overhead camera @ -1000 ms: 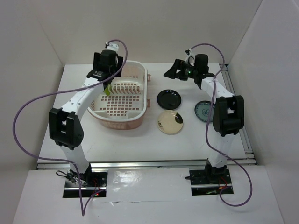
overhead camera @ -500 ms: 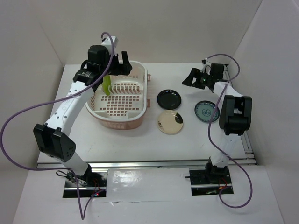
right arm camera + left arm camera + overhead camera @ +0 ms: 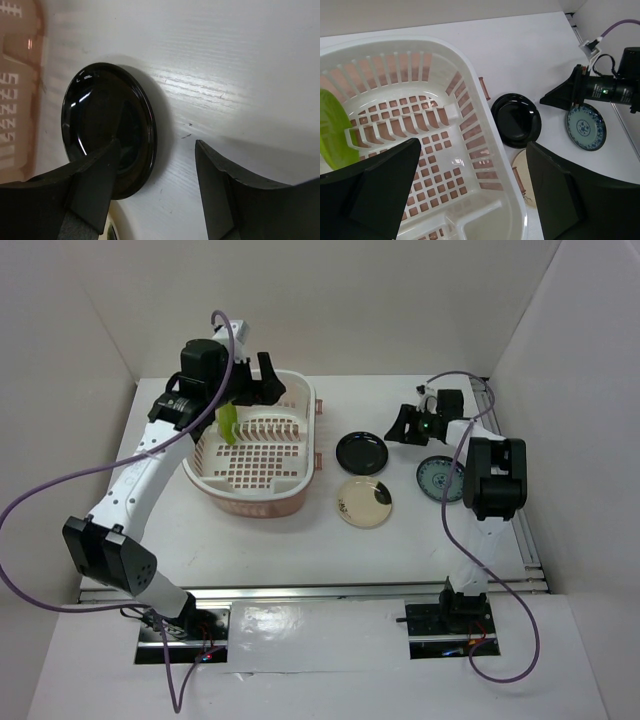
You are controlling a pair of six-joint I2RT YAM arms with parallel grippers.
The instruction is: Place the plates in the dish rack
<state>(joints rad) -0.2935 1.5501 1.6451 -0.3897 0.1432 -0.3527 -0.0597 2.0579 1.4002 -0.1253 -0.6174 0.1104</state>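
Observation:
The dish rack [image 3: 250, 502] stands left of centre, and a lime green plate [image 3: 229, 425] stands on edge against its dividers [image 3: 332, 130]. My left gripper [image 3: 258, 380] hovers open above the rack's back [image 3: 472, 150], holding nothing. The black plate [image 3: 362, 451] lies flat to the right of the rack. My right gripper [image 3: 402, 425] is low at its right rim, open. One finger is over the black plate [image 3: 100, 125] and the other over bare table, with the rim between them [image 3: 157, 145]. The cream plate [image 3: 364, 502] and the teal plate [image 3: 437, 478] lie flat on the table.
White walls enclose the table on three sides. The rack's pink side handle [image 3: 320, 455] faces the black plate. The right arm's forearm [image 3: 490, 475] overhangs part of the teal plate. A metal rail [image 3: 515, 510] runs along the table's right edge.
The left gripper has lifted away from the green plate in the rack. The right gripper has dropped down to the black plate's rim, and its jaws have narrowed.

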